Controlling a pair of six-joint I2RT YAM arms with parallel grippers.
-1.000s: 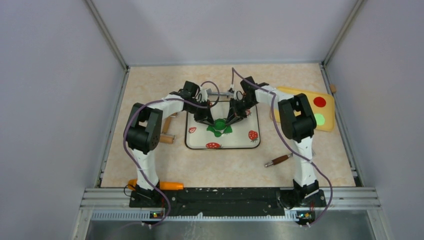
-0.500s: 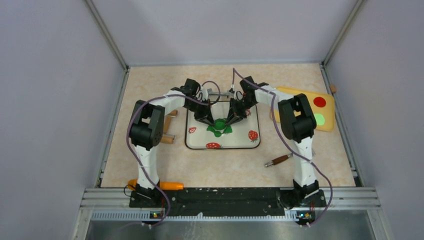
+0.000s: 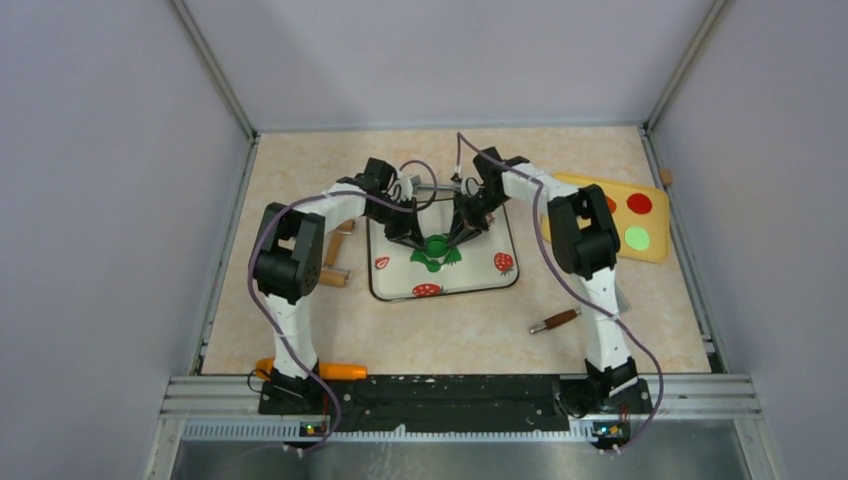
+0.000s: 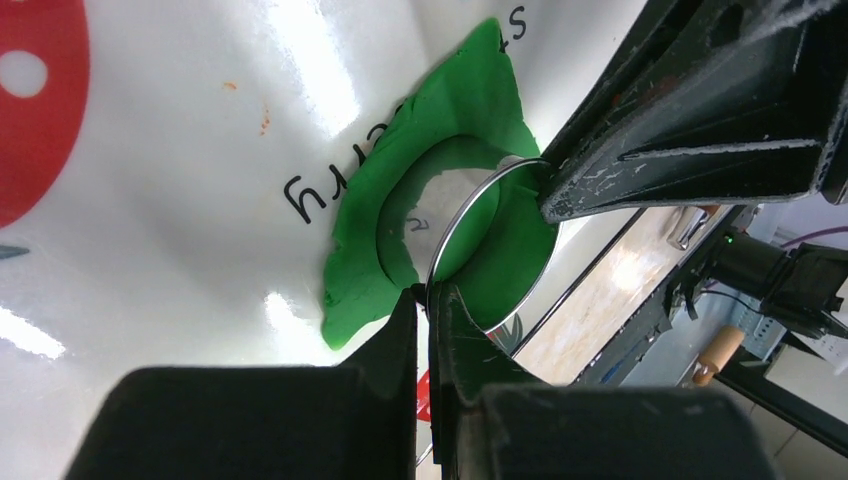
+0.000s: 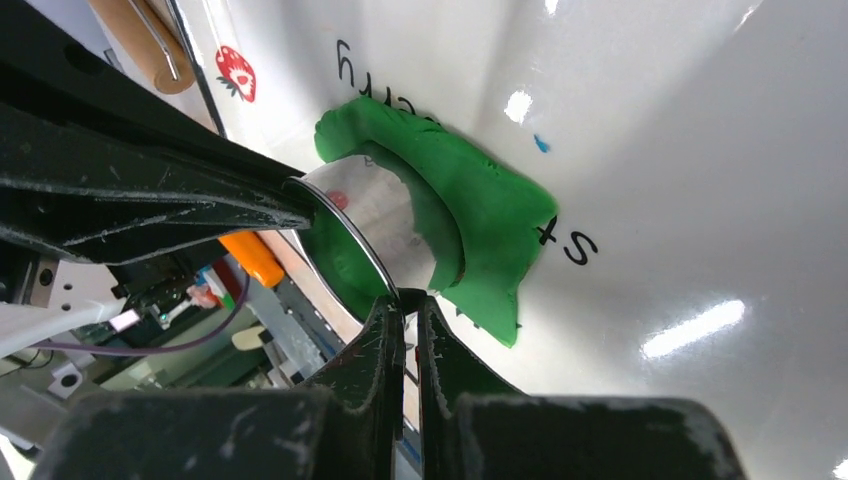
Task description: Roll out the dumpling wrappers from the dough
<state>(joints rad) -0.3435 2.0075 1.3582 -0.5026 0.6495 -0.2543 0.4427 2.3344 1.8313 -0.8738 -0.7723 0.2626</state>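
The dough is a flattened dark green sheet, lying on the white strawberry mat. It also shows in the left wrist view and the right wrist view. A shiny metal round cutter stands pressed into the dough, with green clay showing inside it. My left gripper is shut on one side of its rim. My right gripper is shut on the opposite side. No separate dark green wrapper lies in view.
A yellow board at the right holds a red disc and a pale green disc. Wooden rollers lie left of the mat. A wooden-handled tool lies at front right, and an orange tool by the left base.
Both grippers have moved slightly left and away with the cutter held between them. The right arm's elbow has swung left. The mat has shifted a little left.
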